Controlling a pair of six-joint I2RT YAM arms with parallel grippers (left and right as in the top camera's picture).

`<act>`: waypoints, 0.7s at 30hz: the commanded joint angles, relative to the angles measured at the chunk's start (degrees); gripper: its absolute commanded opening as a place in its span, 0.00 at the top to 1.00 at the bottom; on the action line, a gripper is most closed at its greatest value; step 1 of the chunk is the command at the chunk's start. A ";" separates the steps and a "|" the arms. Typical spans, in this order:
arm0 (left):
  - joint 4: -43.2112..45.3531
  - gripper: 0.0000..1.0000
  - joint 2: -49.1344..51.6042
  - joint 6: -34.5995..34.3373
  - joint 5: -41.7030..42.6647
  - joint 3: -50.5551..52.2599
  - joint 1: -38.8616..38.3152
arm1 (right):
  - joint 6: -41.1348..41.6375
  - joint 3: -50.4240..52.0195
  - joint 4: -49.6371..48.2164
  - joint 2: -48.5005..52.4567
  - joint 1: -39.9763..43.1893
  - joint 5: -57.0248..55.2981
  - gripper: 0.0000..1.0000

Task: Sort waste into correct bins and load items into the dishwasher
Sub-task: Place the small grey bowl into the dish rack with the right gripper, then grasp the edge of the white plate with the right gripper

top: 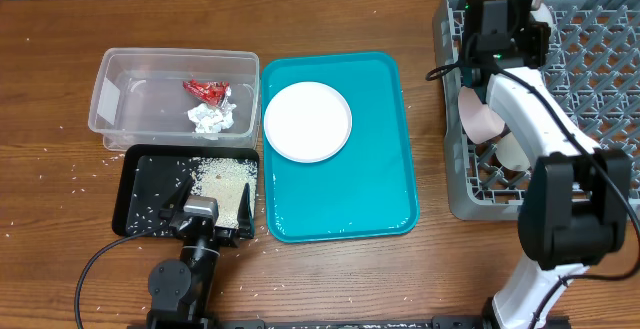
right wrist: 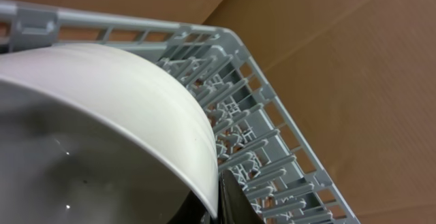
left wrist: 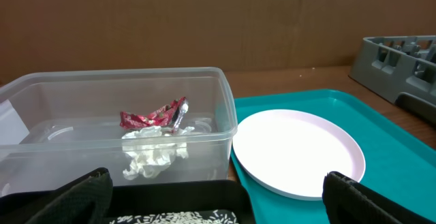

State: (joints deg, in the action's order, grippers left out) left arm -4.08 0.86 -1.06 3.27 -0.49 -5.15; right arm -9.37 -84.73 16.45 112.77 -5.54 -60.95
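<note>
Wood tbl (top: 330,279), rice (top: 222,173) strewn, cardboard bkgd (right wrist: 340,60)

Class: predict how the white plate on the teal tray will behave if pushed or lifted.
The plate looks rigid, so it should keep its shape. Lying flat on the smooth teal tray, it would probably slide when pushed, not tip or roll. Its low, glossy rim sits close to the tray, so pinching it may be slippery.

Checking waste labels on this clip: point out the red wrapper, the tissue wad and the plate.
red wrapper (top: 207,90): overhead view, middle of the crumple.
tissue wad (top: 212,118): overhead view, its centre.
plate (top: 307,120): overhead view, centre of its face.
</note>
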 commanded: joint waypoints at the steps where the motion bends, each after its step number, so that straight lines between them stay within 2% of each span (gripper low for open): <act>1: -0.04 0.00 -0.61 0.90 0.63 0.22 0.37 | -2.08 -0.31 -0.35 1.27 -0.96 -1.60 0.96; 5: -0.04 0.00 -0.61 0.90 0.63 0.22 0.37 | -1.75 -0.28 3.56 2.36 -3.67 -0.74 0.96; 9: -0.04 0.00 -0.61 0.90 0.63 0.22 0.37 | 2.19 -0.28 9.38 2.34 -7.48 0.13 0.96; 11: -0.04 0.00 -0.61 0.90 0.61 0.22 0.37 | 3.89 -0.28 11.28 2.34 -9.05 0.15 0.92; 13: -0.04 0.00 -0.61 0.90 0.61 0.22 0.37 | 4.52 -0.28 12.35 2.34 -10.34 0.13 0.76; 14: -0.04 0.00 -0.61 0.90 0.63 0.22 0.37 | 4.50 -0.28 12.90 2.34 -10.95 0.11 0.64; 21: -0.04 0.00 -0.61 0.90 0.61 0.22 0.37 | 5.64 -2.23 20.50 2.32 -15.50 1.27 0.39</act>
State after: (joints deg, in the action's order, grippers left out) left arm -4.05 0.86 -1.06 3.27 -0.49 -5.15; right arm -5.39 -84.97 35.68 114.76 -19.97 -60.60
